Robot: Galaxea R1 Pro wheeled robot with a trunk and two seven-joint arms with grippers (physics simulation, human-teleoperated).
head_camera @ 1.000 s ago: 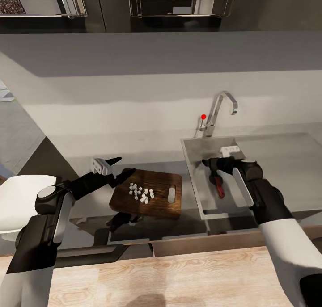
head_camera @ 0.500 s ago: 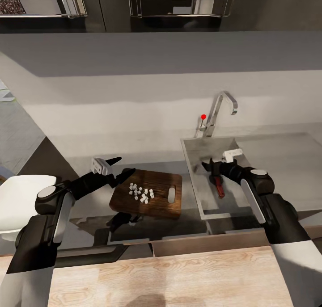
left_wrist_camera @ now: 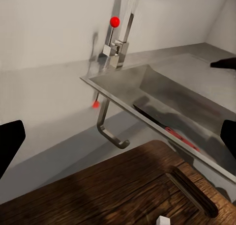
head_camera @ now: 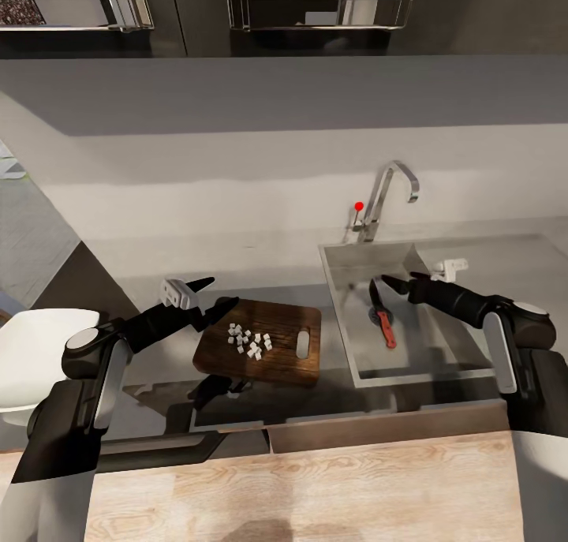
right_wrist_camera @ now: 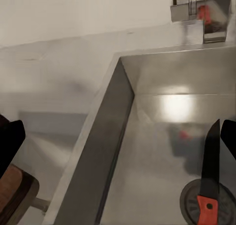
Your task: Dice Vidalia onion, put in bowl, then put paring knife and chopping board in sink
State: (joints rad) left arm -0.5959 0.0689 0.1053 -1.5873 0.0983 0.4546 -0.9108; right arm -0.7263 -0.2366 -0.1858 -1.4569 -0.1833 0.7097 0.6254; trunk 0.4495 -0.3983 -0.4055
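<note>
1. The knife [head_camera: 381,315] lay flat in the sink [head_camera: 347,345], its dark blade pointing toward the back wall and its red handle toward the front. Part of it lay over the round drain [right_wrist_camera: 212,204].
2. The right pincer [head_camera: 401,281] hung over the sink, just beside the knife and not touching it. Its two fingers stood apart with nothing between them.
3. The board [head_camera: 264,342] sat on the grey surface [head_camera: 158,266], just left of the sink. Its long side ran left to right, and its handle slot [head_camera: 303,344] was at the end nearest the sink.
4. Small white onion bits [head_camera: 249,342] lay in a loose heap on the board, toward its left half.
5. The left pincer [head_camera: 214,292] hovered over the board's left far corner. It was open wide and held nothing.
6. I think the onion bits had to go into the bowl next. The left arm was nearer them, and the bowl was not in view.
7. The board's slot end lay closer to the right pincer, so that arm looked handier for sliding the board into the sink later.
</note>
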